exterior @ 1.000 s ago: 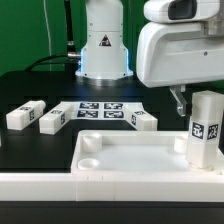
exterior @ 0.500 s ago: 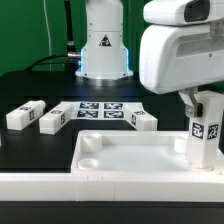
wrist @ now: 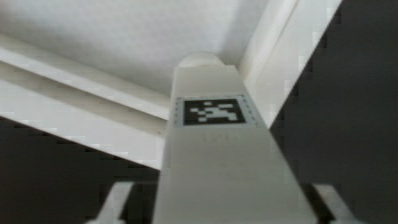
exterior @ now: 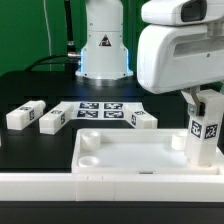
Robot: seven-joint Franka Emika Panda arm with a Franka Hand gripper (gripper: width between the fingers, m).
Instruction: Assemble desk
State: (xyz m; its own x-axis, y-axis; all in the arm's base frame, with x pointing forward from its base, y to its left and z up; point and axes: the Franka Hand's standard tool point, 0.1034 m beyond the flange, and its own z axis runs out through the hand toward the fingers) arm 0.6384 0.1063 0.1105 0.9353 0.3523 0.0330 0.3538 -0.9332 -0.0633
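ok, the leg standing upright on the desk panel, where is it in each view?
Exterior view: the upright leg stands in the desk panel's corner at the exterior view's right.
Wrist view: the upright leg fills the middle of the picture, seen close along its length.
Shared landmark: the black-and-white tag on the leg's face.

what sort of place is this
Most likely a robotics lab bench: a robot arm base stands at the back of a black table, with a marker board and tagged white desk legs laid out.
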